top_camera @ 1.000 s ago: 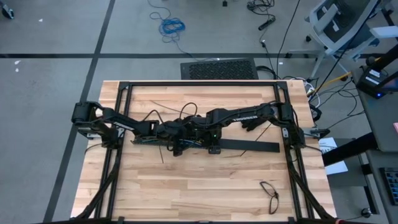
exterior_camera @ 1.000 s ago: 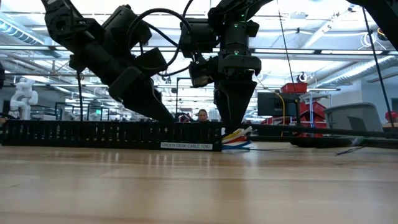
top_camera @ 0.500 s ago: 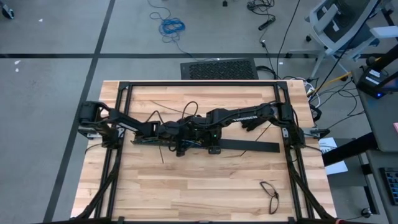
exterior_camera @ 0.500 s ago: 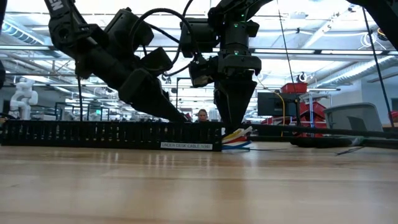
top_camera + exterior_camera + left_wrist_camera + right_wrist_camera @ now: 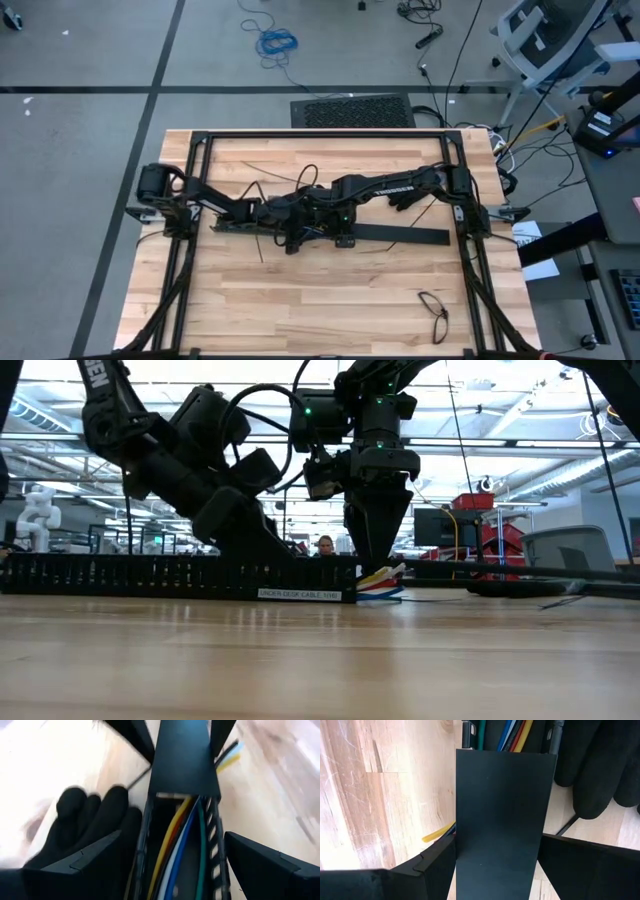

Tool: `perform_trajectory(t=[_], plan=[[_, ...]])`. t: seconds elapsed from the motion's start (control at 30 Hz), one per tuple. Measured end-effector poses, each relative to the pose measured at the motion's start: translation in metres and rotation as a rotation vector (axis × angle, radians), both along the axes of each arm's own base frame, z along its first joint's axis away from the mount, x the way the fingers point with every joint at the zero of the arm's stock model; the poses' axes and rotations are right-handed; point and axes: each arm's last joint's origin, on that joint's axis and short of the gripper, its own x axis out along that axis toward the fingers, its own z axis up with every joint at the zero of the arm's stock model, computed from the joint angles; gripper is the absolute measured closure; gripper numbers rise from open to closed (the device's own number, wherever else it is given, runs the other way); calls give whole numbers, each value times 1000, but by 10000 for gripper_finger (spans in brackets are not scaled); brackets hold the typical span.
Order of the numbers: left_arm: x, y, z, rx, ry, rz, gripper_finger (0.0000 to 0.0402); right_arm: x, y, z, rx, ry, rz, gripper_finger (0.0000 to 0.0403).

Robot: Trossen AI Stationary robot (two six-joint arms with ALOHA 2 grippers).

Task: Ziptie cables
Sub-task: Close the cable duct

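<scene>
Across the bare wood of the table [image 5: 320, 660], the long black slotted bar [image 5: 150, 575] lies flat, and the cables [image 5: 380, 582] lie in its channel, their coloured ends fanning out just past its end; the wrist camera on the left arm shows the yellow, white, blue and green strands [image 5: 175, 850] running side by side down the trough. The left hand [image 5: 265, 545] has slid along the bar over the last second, closing on its partner, and now hangs over the trough with both fingers spread wide and nothing between them but air and the bar below. The right hand [image 5: 378, 545] has not budged; its fingers look pressed to either side of the bar's flat cover [image 5: 505, 820], pinning it. By the look of it the bundle is laid but not yet tied, and no tie is in either hand. Beyond the table, a person [image 5: 324, 545] watches from the workshop.
</scene>
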Motion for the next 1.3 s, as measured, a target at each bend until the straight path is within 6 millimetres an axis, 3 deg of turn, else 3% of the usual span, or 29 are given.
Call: perform_trajectory(t=[0.77, 1.3], plan=[[10, -1, -23, -46, -51, -1, 63, 0, 0, 0, 0, 4, 0, 147], [10, 0, -23, -5, -46, 17, 63, -1, 0, 0, 0, 10, -1, 147]])
